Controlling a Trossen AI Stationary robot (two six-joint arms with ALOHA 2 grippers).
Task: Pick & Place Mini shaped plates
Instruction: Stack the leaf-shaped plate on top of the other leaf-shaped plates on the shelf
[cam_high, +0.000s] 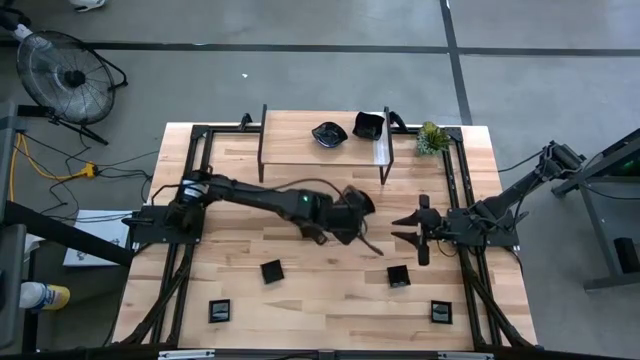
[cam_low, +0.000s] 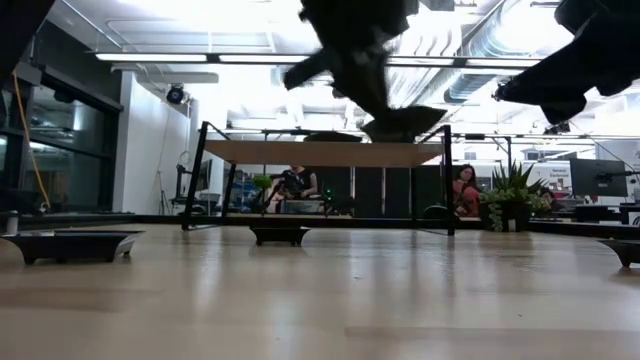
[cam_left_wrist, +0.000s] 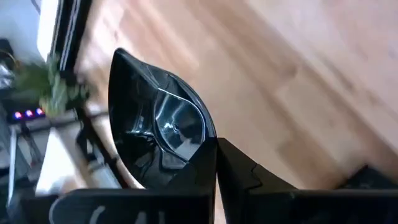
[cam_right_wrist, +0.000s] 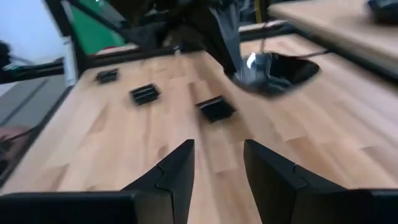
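Note:
My left gripper (cam_high: 352, 212) hangs over the table's middle, shut on a glossy black leaf-shaped mini plate (cam_left_wrist: 155, 118), which also shows in the right wrist view (cam_right_wrist: 277, 71) and the low view (cam_low: 405, 122). Two more plates (cam_high: 328, 133) (cam_high: 368, 125) rest on the raised wooden shelf (cam_high: 300, 150) at the back. Several small square plates lie flat on the table, among them one left of centre (cam_high: 271, 271) and one right of centre (cam_high: 398, 275). My right gripper (cam_high: 414, 231) waits open at the table's right, with nothing between its fingers (cam_right_wrist: 180, 168). My left gripper pinches the leaf-shaped plate's rim (cam_left_wrist: 198, 149) between its two fingers, at the end away from the plate's pointed tip. The fingers slant downward, coming from the table's left side. The plate is lifted clear of the table, its hollow facing up.
A small green plant (cam_high: 432, 138) stands at the shelf's right end. Two plates lie near the front edge (cam_high: 219, 311) (cam_high: 440, 313). A black frame (cam_high: 200, 140) borders the table. Bare wood lies between the arms. People sit in the room behind (cam_low: 465, 190).

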